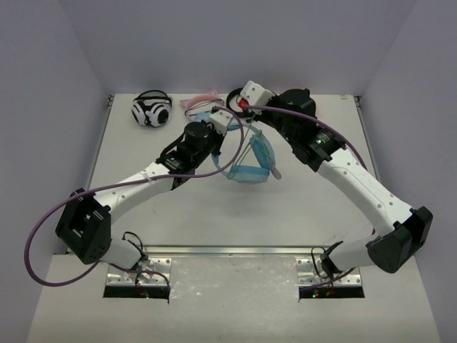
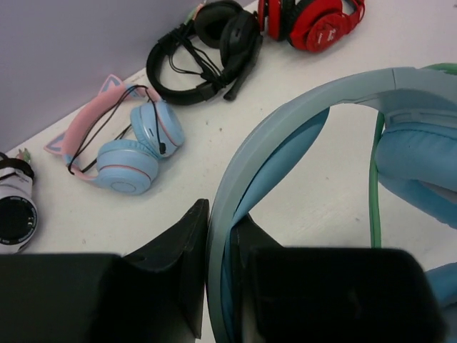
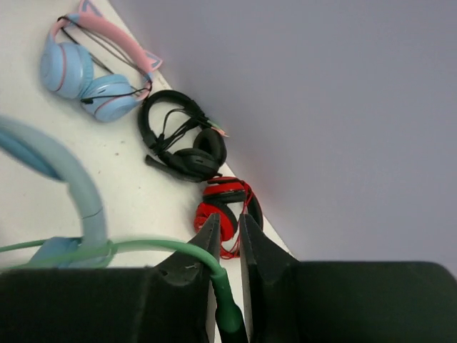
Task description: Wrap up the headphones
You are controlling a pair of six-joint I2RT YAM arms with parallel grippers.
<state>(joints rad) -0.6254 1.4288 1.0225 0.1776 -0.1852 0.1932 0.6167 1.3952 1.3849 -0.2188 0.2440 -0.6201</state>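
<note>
Clamping headband (image 2: 285, 118) of headphones (image 1: 248, 173) mid-table with left gripper (image 2: 221, 214). Cable (image 3: 143, 246) between near-closed jaws of right gripper (image 3: 228, 227); cannot tell whether pinched. Risk if loose: slipping out, unwinding. If tugged: dragging headband from left grip.

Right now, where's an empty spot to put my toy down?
The widest bare patch of table lies between the left arm and right arm, nearer than the light-blue headphones. The far right corner is bare too. Crowded along the far edge: white-and-black headphones, cat-ear pair, black headset, red pair.
</note>
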